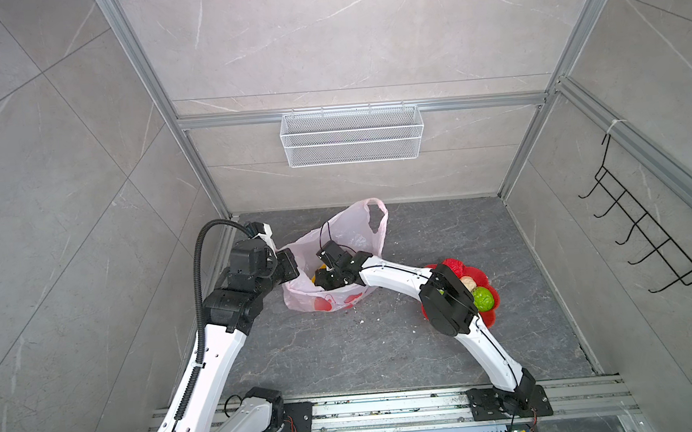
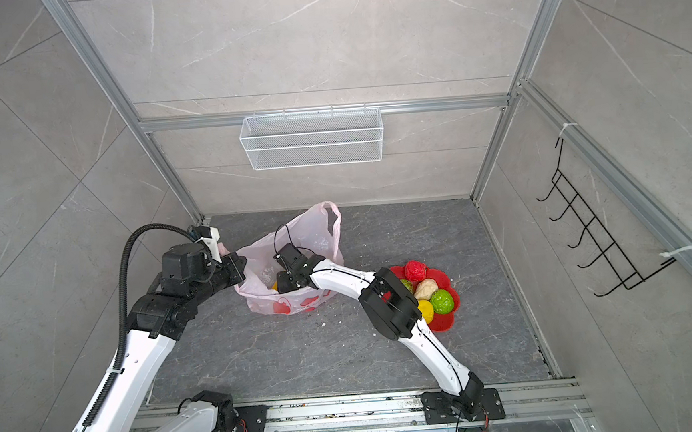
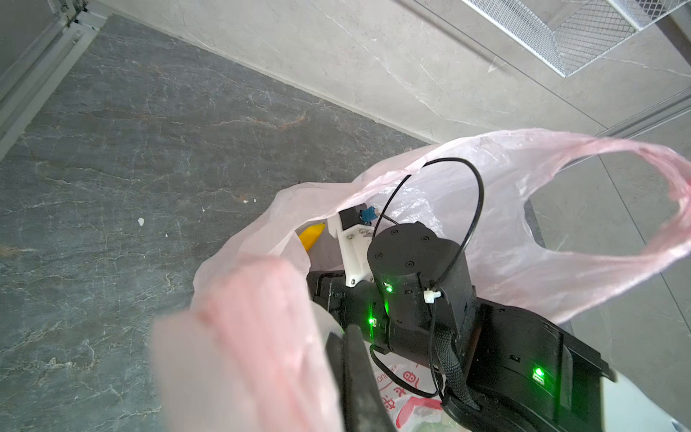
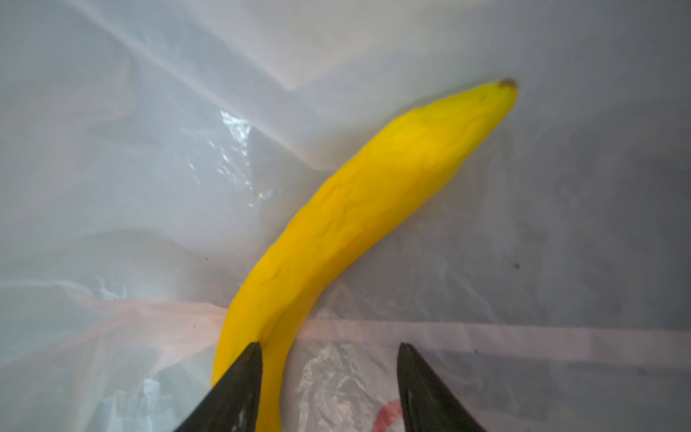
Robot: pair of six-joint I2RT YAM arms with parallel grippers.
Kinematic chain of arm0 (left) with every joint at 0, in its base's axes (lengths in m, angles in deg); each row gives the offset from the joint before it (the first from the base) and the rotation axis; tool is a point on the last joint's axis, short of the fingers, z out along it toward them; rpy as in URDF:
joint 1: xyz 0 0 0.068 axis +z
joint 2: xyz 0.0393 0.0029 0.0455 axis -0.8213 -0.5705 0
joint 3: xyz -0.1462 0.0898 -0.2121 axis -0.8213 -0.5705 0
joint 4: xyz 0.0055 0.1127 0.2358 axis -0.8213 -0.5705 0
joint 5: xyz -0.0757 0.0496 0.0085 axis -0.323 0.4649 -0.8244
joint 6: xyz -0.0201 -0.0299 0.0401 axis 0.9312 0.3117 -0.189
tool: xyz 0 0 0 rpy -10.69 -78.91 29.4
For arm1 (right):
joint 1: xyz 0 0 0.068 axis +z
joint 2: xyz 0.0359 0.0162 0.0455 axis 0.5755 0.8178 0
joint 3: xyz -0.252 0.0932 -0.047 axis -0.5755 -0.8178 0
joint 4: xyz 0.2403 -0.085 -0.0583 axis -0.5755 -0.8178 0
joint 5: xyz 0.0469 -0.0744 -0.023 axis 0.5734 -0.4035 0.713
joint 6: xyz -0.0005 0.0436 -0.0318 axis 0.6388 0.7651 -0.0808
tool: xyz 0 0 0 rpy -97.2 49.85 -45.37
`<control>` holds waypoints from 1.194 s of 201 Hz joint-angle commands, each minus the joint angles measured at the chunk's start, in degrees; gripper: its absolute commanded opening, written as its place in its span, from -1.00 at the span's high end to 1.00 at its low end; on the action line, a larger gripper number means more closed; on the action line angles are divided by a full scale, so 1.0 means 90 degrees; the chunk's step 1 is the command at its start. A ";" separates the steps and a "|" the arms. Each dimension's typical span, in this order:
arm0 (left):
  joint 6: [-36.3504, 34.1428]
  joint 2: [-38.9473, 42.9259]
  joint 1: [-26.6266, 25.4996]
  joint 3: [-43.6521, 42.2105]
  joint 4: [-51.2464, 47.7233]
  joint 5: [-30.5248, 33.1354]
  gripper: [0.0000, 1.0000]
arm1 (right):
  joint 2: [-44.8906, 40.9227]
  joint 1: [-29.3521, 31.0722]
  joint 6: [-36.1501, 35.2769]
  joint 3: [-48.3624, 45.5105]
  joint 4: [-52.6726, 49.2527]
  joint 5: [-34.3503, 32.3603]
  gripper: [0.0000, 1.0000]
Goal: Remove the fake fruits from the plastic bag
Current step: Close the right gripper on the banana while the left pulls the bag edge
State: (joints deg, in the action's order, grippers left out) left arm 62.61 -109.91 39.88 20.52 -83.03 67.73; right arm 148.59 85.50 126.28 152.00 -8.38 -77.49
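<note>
Both top views: high, from the robot's side, pitched down at floor [image 1: 345, 350] and back wall [image 1: 345, 50]; far, near-identical coverage. Left wrist cam: close over plastic bag [image 3: 523, 232] mouth. Right wrist cam: inside it, very near banana [image 4: 366, 209].

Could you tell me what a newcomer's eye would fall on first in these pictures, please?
The yellow banana lies inside the plastic bag, with the open right gripper poised at one end. The left gripper pinches the bag's left rim, and a red dish at the right holds lumpy fake fruits.
</note>
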 commanded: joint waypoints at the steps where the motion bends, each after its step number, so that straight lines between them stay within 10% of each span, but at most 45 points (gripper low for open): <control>1: 0.0058 0.0216 0.0039 -0.0229 -0.0122 -0.0291 1.00 | -0.0289 -0.0002 0.0172 0.0072 0.0084 0.0068 -0.23; 240: 0.1173 0.2087 0.0015 -0.2484 0.1115 -0.1577 1.00 | 0.1989 0.0525 0.0256 0.4079 -0.2805 -0.0375 -0.29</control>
State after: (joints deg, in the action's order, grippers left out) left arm 72.36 -92.12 39.88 -1.49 -75.73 55.25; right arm 164.20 89.57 128.22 185.16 -30.61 -80.99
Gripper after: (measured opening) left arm 0.047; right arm 0.642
